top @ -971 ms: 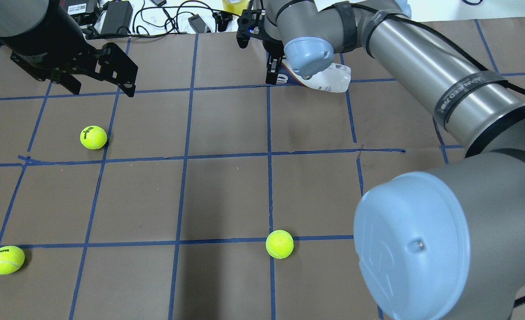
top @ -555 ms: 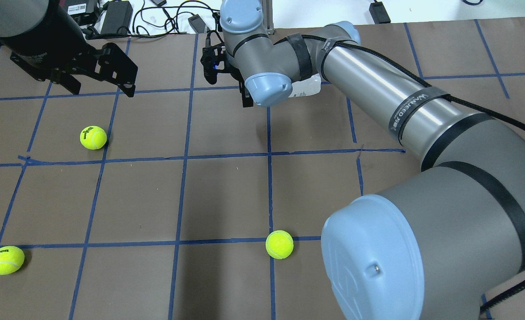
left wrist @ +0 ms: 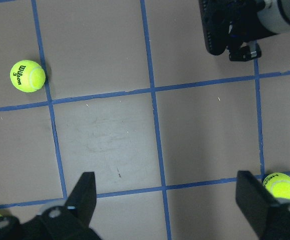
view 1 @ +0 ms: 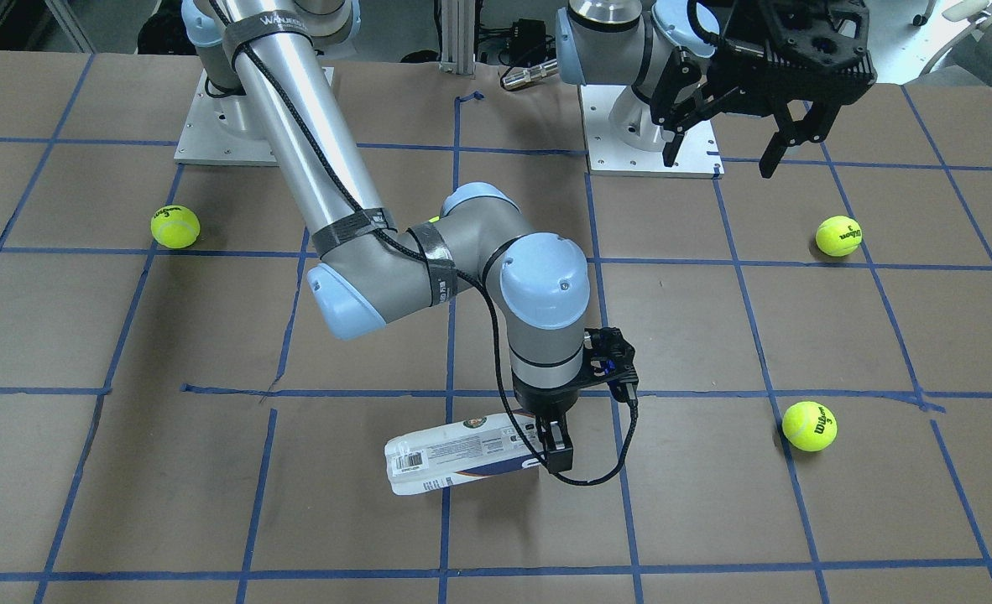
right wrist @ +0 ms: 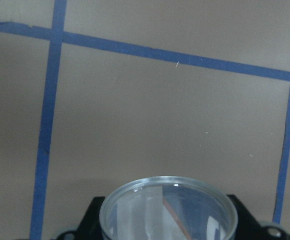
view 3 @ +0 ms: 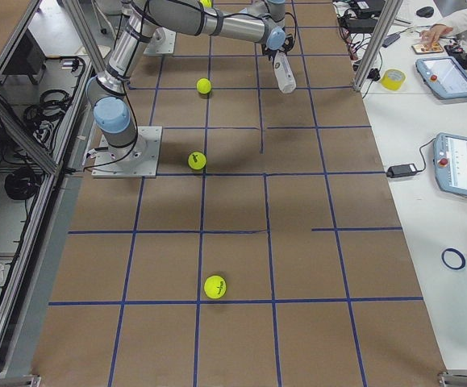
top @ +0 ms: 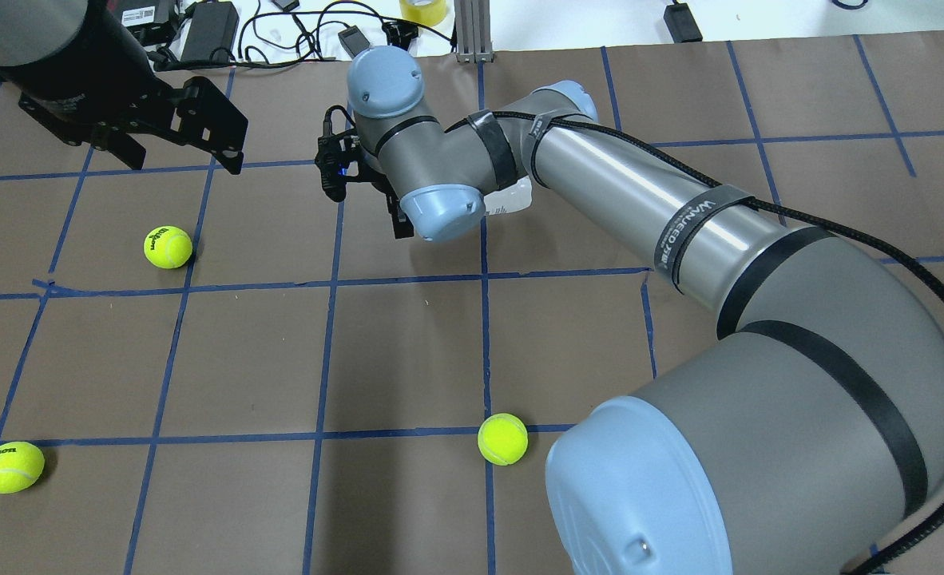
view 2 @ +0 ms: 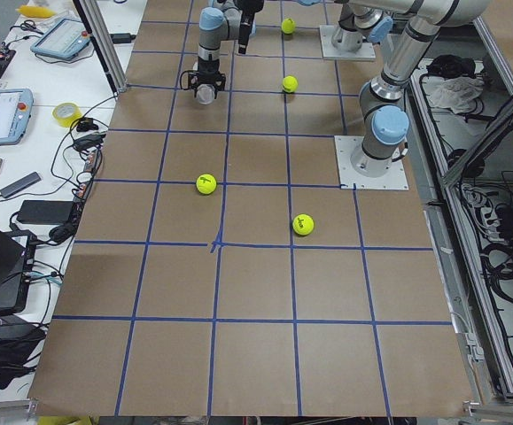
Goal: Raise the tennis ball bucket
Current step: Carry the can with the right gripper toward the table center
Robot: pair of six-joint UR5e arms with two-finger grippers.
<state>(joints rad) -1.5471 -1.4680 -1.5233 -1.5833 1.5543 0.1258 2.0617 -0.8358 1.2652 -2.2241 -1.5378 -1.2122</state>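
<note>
The tennis ball bucket [view 1: 461, 454] is a clear can with a white label, barcode and navy band. My right gripper [view 1: 556, 447] is shut on one end of it and holds it roughly level over the table's far middle. In the overhead view only a white part of the bucket [top: 513, 200] shows under the right wrist, beside the right gripper [top: 399, 221]. The right wrist view shows the bucket's round open rim [right wrist: 169, 209] between the jaws. My left gripper [top: 187, 154] is open and empty, high over the far left; it also shows in the front view [view 1: 735, 151].
Four loose tennis balls lie on the brown gridded table: one at left [top: 168, 247], one at near left [top: 11, 466], one at near centre [top: 502, 438], one at near right. Cables and adapters [top: 208, 32] lie beyond the far edge. The right arm's elbow [top: 759, 447] fills the near right.
My right arm has swung left in the overhead view, carrying the bucket from the far centre-right to the far centre-left. The left arm and the balls have not moved.
</note>
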